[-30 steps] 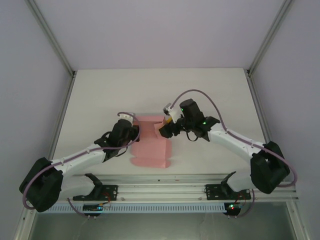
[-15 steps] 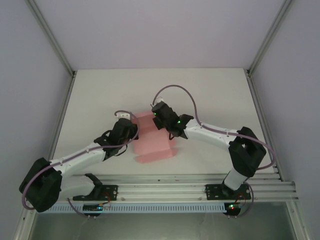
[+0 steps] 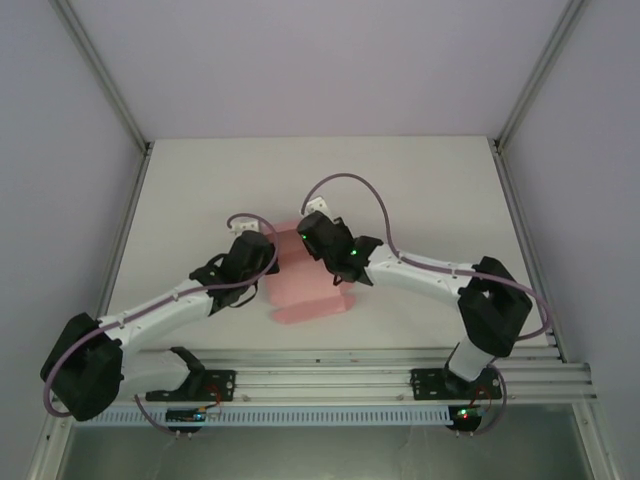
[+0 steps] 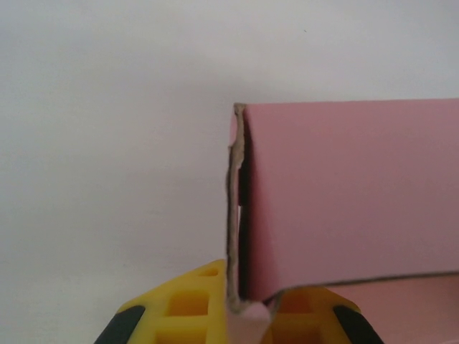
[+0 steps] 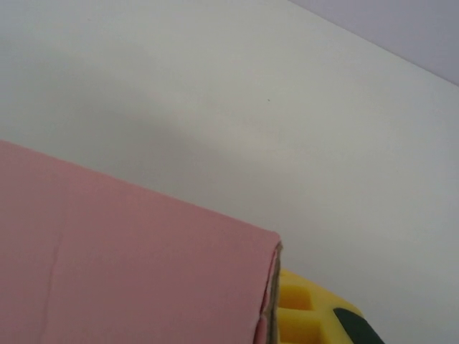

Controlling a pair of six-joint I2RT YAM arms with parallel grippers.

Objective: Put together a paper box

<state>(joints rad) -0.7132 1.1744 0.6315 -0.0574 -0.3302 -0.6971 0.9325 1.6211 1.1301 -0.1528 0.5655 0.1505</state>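
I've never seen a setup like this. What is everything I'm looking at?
pink thin-card paper box: one, pink, mid-table between the arms
flat white table: one, white, under everything
grey metal frame posts: two, grey, at the back corners
lilac cables: two, lilac, looping over the arms
robot arms: two, white and black, bases at near edge
left gripper: one, yellow-and-black fingers, shut on the box's upright edge
right gripper: one, yellow finger, beside the box's far end
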